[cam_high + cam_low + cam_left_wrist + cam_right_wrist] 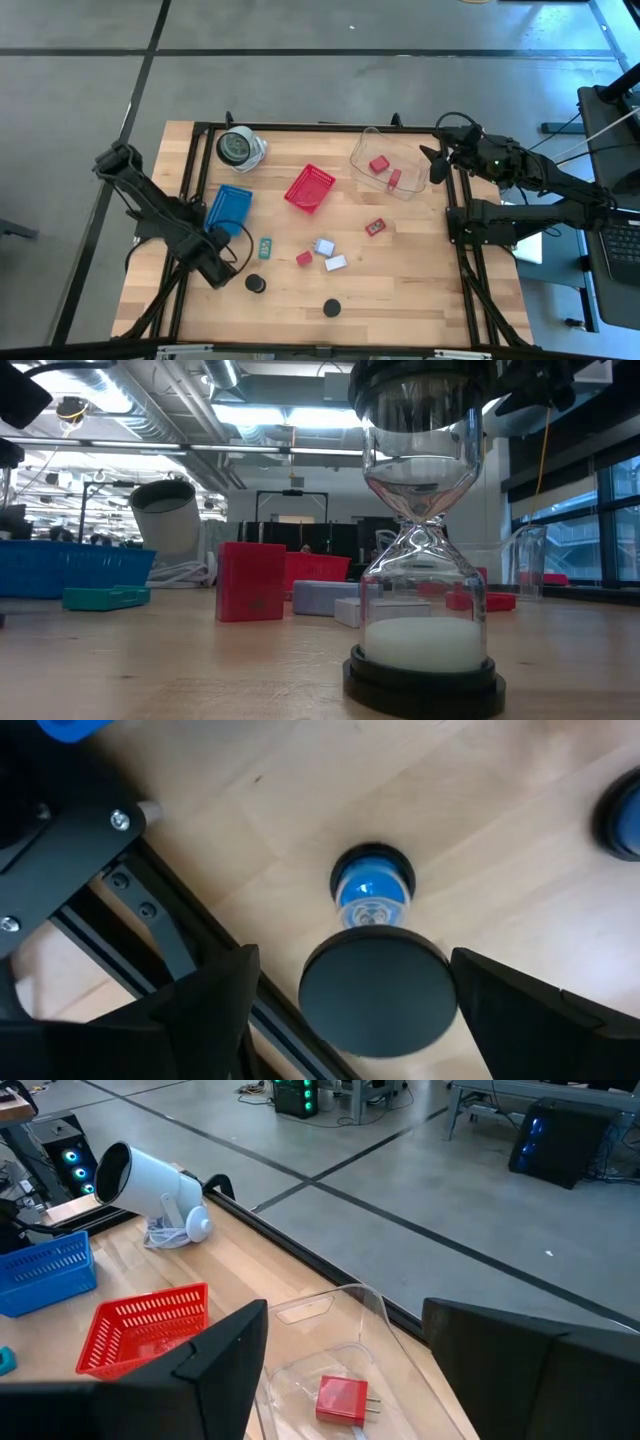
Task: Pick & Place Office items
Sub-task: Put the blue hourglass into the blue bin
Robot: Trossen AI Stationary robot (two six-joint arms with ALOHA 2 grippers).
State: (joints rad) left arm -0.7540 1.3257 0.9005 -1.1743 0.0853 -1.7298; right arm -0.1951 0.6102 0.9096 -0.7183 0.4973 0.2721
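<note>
Two arms flank the table in the high view: the left gripper (222, 272) hangs over the near-left edge just beside a black-capped hourglass (256, 284), and the right gripper (436, 163) waits at the far-right edge beside a clear bin (362, 152) already holding two red items (379, 164). Loose office items lie mid-table: a teal piece (265, 247), a red block (304, 258), a white rectangle (336, 263), a second red item (375, 227) and a second hourglass (332, 308); a red mesh basket (310, 188) and a blue tray (229, 207) stand further back. In the low view, the second hourglass (424, 560) fills the foreground, its white sand settled in the lower bulb; its top cap is cut off by the frame edge. In the left wrist view, the fingers (215, 1005) stand well apart, empty, on either side of the first hourglass (373, 970), seen end-on with blue sand. Judgement: this item is light but fragile glass, smooth and prone to tipping; grip should fall on the rigid black caps or frame, not the narrow waist. Its lower cap is partly hidden. In the right wrist view, the fingers (225, 1370) are spread and hold nothing; a red plug-shaped item (341, 1400) lies in the bin, partly cut off.
</note>
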